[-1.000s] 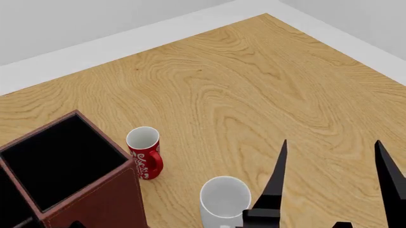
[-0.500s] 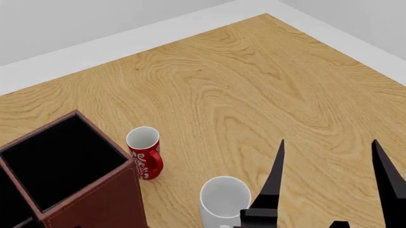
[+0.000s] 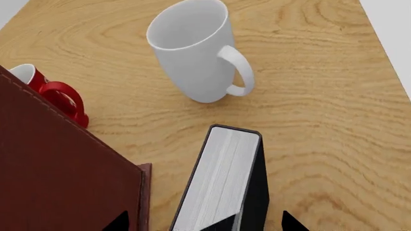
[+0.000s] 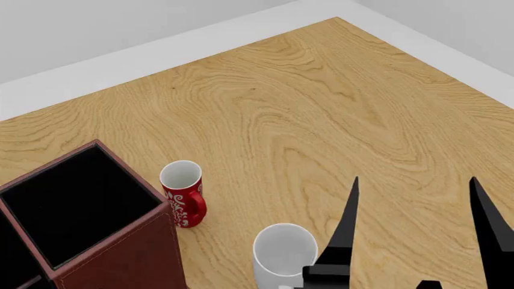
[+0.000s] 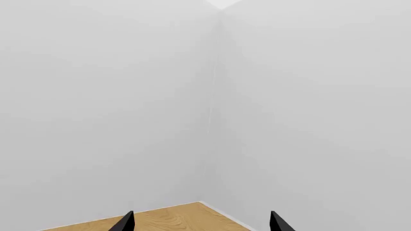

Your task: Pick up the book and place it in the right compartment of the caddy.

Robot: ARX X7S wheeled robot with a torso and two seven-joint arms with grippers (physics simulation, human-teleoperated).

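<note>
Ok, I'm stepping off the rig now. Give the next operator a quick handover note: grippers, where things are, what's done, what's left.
Left gripper: open, empty, fingertips either side of the book, not closed on it.
Right gripper: open, empty, raised and pointing away over the table.
Book: standing on edge, page edges up, beside the caddy, near the white mug.
Right compartment: looks empty. Red mug stands next to it.
Done: left gripper lined up on the book.
Left: grasp, lift, lower into the right compartment.

Head view looks down; left wrist view, close, shares white mug; right wrist apparently faces walls.
</note>
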